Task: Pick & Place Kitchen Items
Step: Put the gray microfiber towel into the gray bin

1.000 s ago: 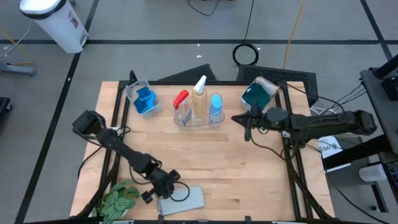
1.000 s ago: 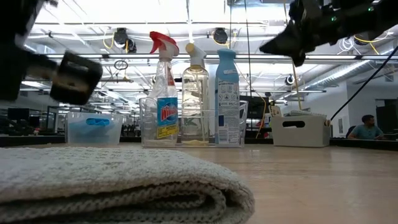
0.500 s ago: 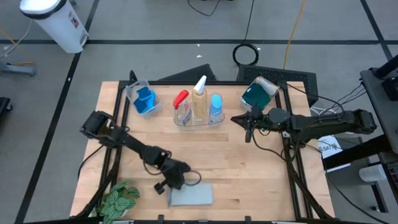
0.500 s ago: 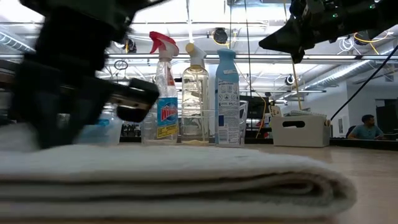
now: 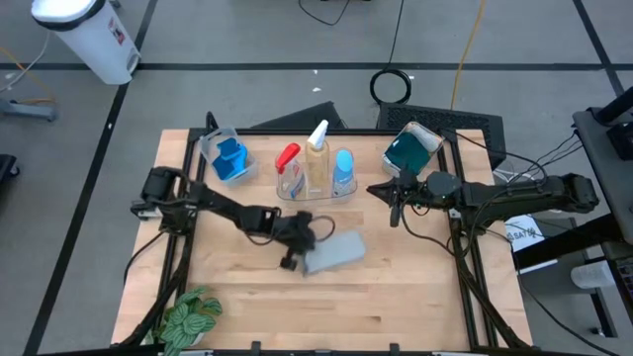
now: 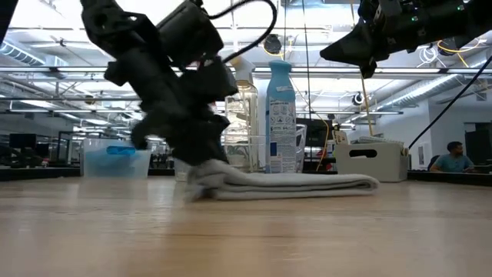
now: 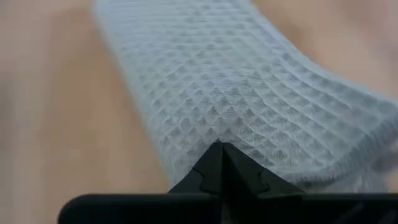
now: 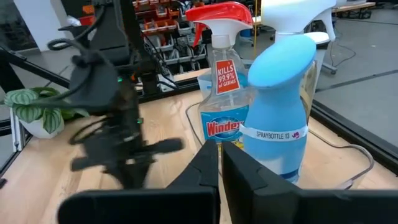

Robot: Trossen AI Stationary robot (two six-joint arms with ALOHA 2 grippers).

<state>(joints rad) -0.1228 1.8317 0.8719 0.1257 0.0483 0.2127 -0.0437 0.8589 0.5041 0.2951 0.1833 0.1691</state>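
A grey folded towel [image 5: 334, 251] lies flat on the wooden table's middle, in front of the bottles; it also shows in the low view [image 6: 292, 184]. My left gripper [image 5: 297, 253] is shut on its left end. My right gripper [image 5: 381, 190] hangs shut in the air to the right of the bottles and touches nothing. The red-trigger bottle [image 5: 288, 158], white-trigger bottle [image 5: 317, 138] and blue-capped bottle [image 5: 343, 163] stand upright in a clear tub. My left gripper pinches the towel's left end [image 7: 219, 132] between its two fingers, taking in several folded layers. The fingers slant down at it from the table's left. The towel rests on the table, its held end [image 6: 201, 181] bunched slightly upward.
Along the far side stand a clear tub [image 5: 226, 156] holding blue sponges, the bottles' clear tub [image 5: 315, 190], and a grey tub [image 5: 412, 148] with a teal cloth. A green leafy plant [image 5: 190, 316] sits at the near left corner. Bare wood lies near and to the right.
My left gripper has swung from the near edge beside the plant toward the table's middle and far side, staying shut. It has dragged the towel along the table, and the towel has turned about and now lies slanted before the bottles.
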